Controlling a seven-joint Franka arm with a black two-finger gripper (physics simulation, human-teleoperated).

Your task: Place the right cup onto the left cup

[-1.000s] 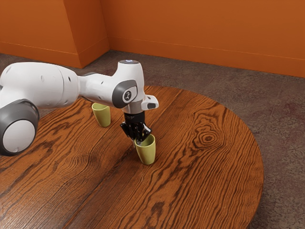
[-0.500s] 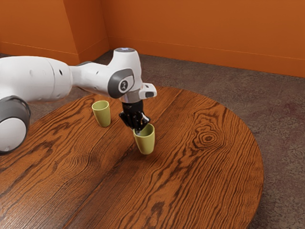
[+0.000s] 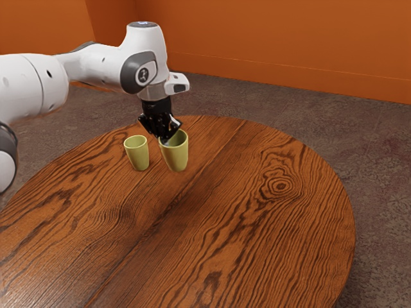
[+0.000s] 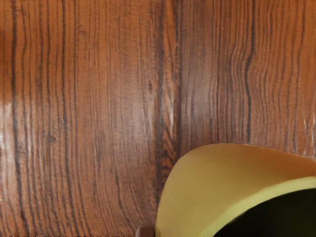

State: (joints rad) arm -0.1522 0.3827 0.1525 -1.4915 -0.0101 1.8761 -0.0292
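An orange wall (image 3: 282, 38) rises behind a dark, mottled floor (image 3: 379, 192), and on that floor sits the round wooden worktop (image 3: 257, 224), its grain running in long dark streaks. The white arm (image 3: 103, 63) reaches in from the exterior view's left, over the worktop's far part. Below its end hangs the held cup (image 3: 174, 155), yellow-green, open end up and leaning slightly; it looks raised off the wood, though how high I cannot tell. The other cup (image 3: 137, 154), the same colour, stands upright on the worktop, near the held one toward the exterior view's left, a strip of wood showing between them. The black jaws are closed on the held cup's wall at the rim, pinching it on the exterior view's left side, so that most of the cup lies beside and below them
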